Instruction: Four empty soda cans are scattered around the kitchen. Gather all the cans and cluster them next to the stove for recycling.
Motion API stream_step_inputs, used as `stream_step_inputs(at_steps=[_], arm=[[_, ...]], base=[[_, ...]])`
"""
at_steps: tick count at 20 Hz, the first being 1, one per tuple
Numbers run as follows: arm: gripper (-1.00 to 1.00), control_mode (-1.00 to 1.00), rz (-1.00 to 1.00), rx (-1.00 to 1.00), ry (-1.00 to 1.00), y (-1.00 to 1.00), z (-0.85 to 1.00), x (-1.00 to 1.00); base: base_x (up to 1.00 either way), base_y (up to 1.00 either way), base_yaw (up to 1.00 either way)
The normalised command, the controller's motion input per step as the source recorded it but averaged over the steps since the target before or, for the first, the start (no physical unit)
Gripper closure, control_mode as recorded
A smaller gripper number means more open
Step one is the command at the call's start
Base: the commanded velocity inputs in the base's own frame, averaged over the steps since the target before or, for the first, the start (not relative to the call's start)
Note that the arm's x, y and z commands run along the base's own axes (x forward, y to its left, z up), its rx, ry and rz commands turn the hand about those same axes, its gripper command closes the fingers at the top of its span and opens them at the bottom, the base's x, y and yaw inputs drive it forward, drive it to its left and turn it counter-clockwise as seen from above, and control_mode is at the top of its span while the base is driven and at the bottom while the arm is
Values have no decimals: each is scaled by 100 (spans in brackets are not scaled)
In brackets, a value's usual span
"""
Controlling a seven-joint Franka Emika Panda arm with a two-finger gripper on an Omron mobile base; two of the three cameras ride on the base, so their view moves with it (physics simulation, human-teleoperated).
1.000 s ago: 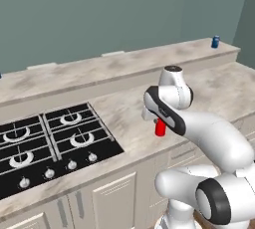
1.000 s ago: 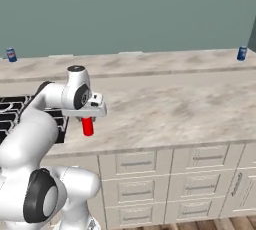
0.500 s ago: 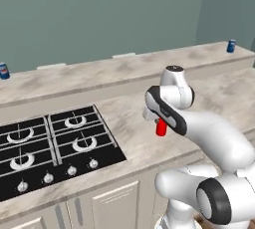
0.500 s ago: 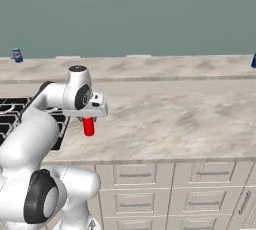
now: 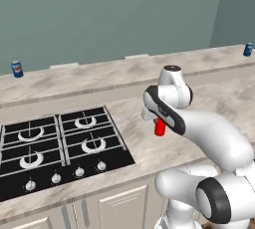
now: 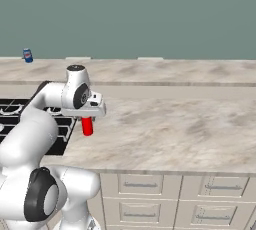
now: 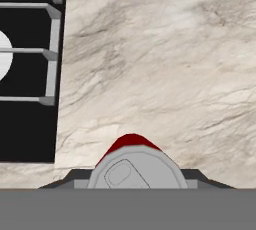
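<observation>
A red soda can (image 5: 160,127) hangs upright above the marble counter, just right of the stove (image 5: 55,143), with my gripper (image 5: 158,122) shut on it. From the right base the same can (image 6: 87,126) shows under the gripper (image 6: 88,119), beside the stove's edge (image 6: 64,133). In the hand view the can's silvery top (image 7: 132,168) sits between the dark fingertips (image 7: 70,179), and the stove (image 7: 25,74) lies at the left. A blue soda can (image 5: 17,68) stands on the back ledge at the far left, also visible as the can (image 6: 27,55). Another blue can (image 5: 247,50) stands at the far right.
The marble counter (image 5: 144,148) runs right of the stove, with a raised back ledge (image 5: 99,71) against the green wall. Cabinet drawers (image 6: 150,189) sit below the counter's front edge.
The base has driven left, so the whole scene has shifted right in both base views and the stove shows more fully. The red can stays held in the shut gripper.
</observation>
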Motion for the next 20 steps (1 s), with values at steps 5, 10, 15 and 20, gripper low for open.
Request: stream_step_inputs(at_steps=[5,10,15,20], arm=[[100,100,0,0,0,0,0,0],[100,100,0,0,0,0,0,0],[100,-100,0,0,-6,12,-1,26],[100,-100,0,0,-14,16,-3,50]], base=[[0,0,0],[0,1,0],[1,2,0],[0,0,0]])
